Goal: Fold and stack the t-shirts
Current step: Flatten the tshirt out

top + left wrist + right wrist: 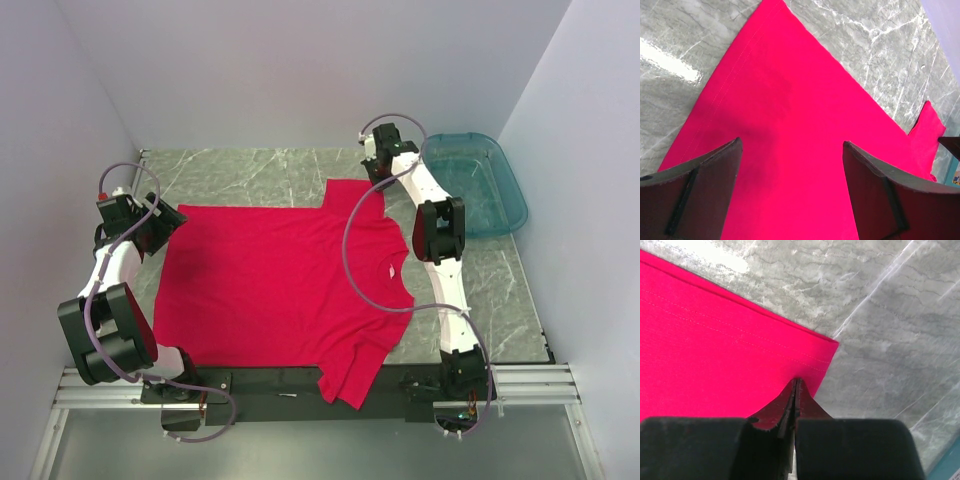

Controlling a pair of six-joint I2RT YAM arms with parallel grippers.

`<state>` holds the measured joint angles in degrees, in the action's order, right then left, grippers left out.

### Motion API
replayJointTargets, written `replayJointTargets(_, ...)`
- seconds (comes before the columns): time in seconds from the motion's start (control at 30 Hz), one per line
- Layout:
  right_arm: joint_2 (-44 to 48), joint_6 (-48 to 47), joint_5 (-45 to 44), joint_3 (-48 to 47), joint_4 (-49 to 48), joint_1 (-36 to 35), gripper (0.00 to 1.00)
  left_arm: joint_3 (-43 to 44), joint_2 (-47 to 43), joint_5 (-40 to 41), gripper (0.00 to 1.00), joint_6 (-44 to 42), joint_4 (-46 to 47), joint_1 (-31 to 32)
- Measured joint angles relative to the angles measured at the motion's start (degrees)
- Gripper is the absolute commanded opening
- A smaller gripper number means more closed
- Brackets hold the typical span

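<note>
Shirt [270, 280] lies spread flat on the bench [260, 175], its long axis running left to right: hem to the left, collar to the right, near sleeve drooping over the near edge. My right claw [796, 384] is pressed together on the far sleeve [352, 195], pinching its hem just beside the corner, so the body of the shirt lies near and left of that grip. I judge any fold from here has to travel toward the near side. My left claw [791, 145] is spread wide above the far-left hem corner, holding nothing. It is the nearer arm to the hem. My own fingers hide how much cloth the right pinch has. The left fingertips do not touch the fabric. A bin [470, 185] sits far right.
</note>
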<state>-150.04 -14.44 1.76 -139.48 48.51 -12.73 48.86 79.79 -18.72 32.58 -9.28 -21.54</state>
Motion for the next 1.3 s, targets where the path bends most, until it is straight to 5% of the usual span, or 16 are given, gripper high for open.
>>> replayJointTargets(0.17,2.21,-0.02,1.03,4.33,-2.78,0.28,0.00,0.00,0.11,-0.31,0.86,0.00,0.00,0.04)
replayJointTargets(0.23,2.62,0.07,1.29,4.96,-2.99,0.37,0.12,0.00,0.33,-0.50,0.86,0.00,0.00,0.04)
replayJointTargets(0.6,9.62,0.20,6.27,16.17,0.55,0.50,0.06,0.00,0.68,-1.25,0.86,0.02,0.02,0.07)
replayJointTargets(0.8,15.61,0.74,7.52,25.94,0.85,0.70,0.31,0.00,0.68,-2.21,0.86,0.02,0.04,0.15)
replayJointTargets(1.3,16.37,7.65,8.33,23.34,-0.92,4.39,0.39,0.00,0.68,-2.54,0.86,0.02,0.04,0.15)
